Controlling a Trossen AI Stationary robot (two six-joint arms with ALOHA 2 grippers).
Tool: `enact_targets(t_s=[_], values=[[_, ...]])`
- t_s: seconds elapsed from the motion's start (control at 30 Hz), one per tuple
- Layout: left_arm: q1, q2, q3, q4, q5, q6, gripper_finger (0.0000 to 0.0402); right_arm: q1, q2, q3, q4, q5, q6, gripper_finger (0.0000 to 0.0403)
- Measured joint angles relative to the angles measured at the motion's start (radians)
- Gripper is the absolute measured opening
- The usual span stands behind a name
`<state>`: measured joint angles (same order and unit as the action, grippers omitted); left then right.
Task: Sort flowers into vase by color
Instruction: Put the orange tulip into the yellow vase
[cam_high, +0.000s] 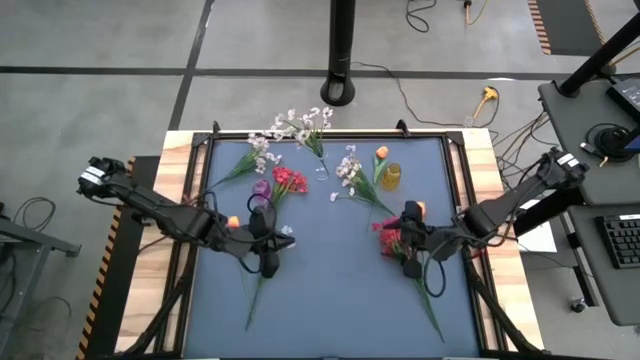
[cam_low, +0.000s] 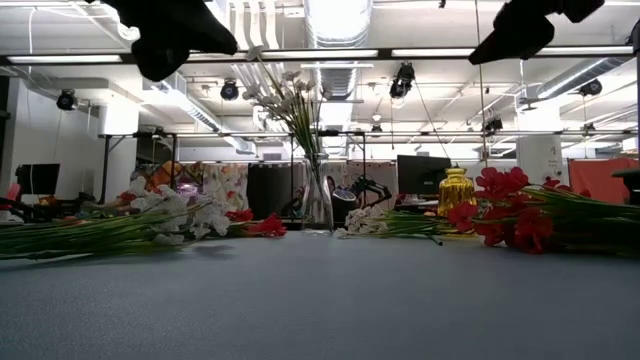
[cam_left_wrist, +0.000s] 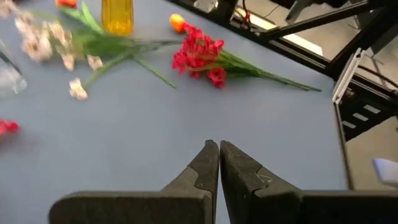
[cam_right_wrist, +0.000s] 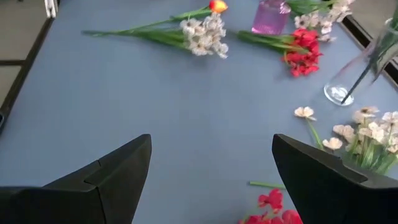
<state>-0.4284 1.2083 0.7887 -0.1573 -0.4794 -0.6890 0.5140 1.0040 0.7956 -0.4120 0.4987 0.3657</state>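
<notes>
High view showed the right gripper (cam_high: 410, 256) hanging over the red spray (cam_high: 392, 240) at the mat's right side, fingers spread wide and empty. The left gripper (cam_high: 268, 252) sat over the white spray (cam_high: 283, 232) at mid-left, its fingers pressed together on nothing. Flowers were scattered: white blooms already stood in the clear vase (cam_high: 318, 160) at the back, a yellow vase (cam_high: 390, 177) and a purple vase (cam_high: 261, 187) had sprays lying beside them.

The step in hand looked like picking up the red spray. It would go best with the right gripper dropping straight onto the stem just behind the blossoms, jaws across the stem, clear of the neighbouring orange bud (cam_high: 421, 209), then closing fully, since the stem is thin.

Right wrist view showed what the overhead hid: red petals (cam_right_wrist: 268, 210) just below and between its fingers (cam_right_wrist: 112, 180). Low view alone showed the clear vase (cam_low: 319, 195) upright and both arms well above the mat.
</notes>
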Motion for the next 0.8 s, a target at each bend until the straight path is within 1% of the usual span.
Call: enact_targets(t_s=[0.13, 0.23, 0.3, 0.43, 0.57, 0.67, 0.8], values=[[-0.013, 0.025, 0.006, 0.000, 0.000, -0.072, 0.0000, 0.016, 0.019, 0.000, 0.006, -0.001, -0.010, 0.0325], [-0.019, 0.048, 0.027, -0.003, 0.004, -0.081, 0.0000, 0.018, 0.032, 0.000, 0.006, -0.001, -0.010, 0.0325], [-0.020, 0.060, 0.051, -0.016, 0.027, -0.084, 0.0000, 0.018, 0.039, 0.000, 0.005, 0.000, 0.001, 0.0325], [-0.021, 0.085, 0.114, -0.088, 0.048, -0.126, 0.0000, 0.018, 0.045, 0.000, 0.001, -0.004, 0.029, 0.0325], [-0.029, 0.122, 0.201, -0.193, 0.048, -0.171, 0.0000, 0.019, 0.045, 0.000, -0.002, -0.046, 0.045, 0.0325], [-0.046, 0.162, 0.256, -0.257, 0.048, -0.174, 0.0000, 0.019, 0.045, 0.000, -0.002, -0.084, 0.063, 0.0325], [-0.069, 0.212, 0.312, -0.332, 0.046, -0.175, 0.0000, 0.019, 0.045, 0.000, -0.003, -0.093, 0.081, 0.0325]])
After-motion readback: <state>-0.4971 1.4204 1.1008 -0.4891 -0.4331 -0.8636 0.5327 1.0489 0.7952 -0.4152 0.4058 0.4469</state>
